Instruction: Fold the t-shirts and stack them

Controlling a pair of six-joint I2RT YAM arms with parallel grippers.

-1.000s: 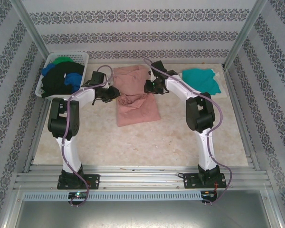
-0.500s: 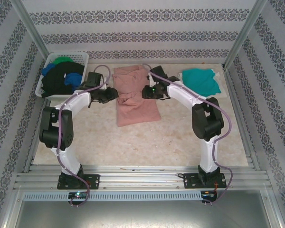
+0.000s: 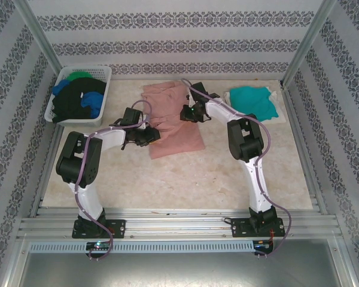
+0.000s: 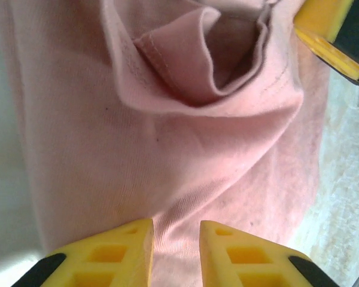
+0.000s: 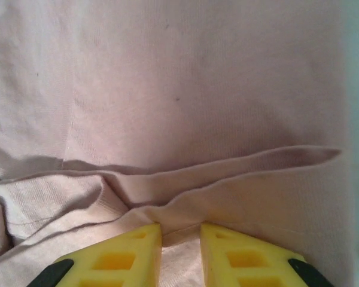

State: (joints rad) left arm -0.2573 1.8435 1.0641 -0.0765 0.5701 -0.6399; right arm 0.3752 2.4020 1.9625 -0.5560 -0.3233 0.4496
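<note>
One teal t-shirt already lies folded at the far right of the bench. Several more wait bunched in the white basket at the far left, so by my reckoning most of the job is left. The salmon-pink t-shirt lies mid-bench, partly folded. The left gripper is part open over its left side, nothing between the fingers. The right gripper is part open at a fold near its right edge.

I see a white slotted basket far-left of my jaws, pale marbled counter beneath them, patterned wallpaper beyond, metal rail behind.
</note>
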